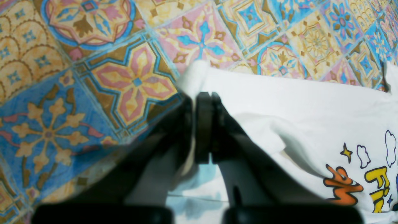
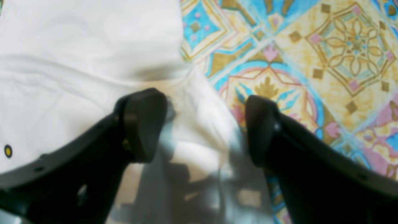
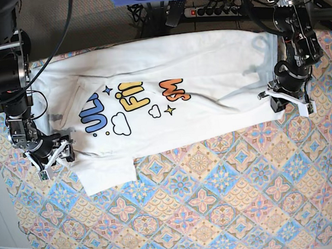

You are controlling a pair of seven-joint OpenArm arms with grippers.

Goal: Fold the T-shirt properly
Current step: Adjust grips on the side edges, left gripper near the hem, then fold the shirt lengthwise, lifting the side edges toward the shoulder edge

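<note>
the t-shirt (image 3: 169,100) lies partly folded, print-up, across the far half of the counter (image 3: 223,213), which wears a patterned tile cloth, with one sleeve lying toward the near left. the left pincer (image 1: 203,127), at the scene's right, is pressed together on the shirt's right-hand edge, a fold of white cloth pinched between its pads. the right pincer (image 2: 202,124), at the scene's left, stands spread, one finger over the fabric and one over the bare cloth beside it, straddling the shirt's edge near the sleeve; whether it touches the fabric is hard to tell from the blurred wrist view. this looks like the grasping step before the next fold. next, the right pincer would need to settle and nip that edge, so both arms can lift and carry the shirt over together.
</note>
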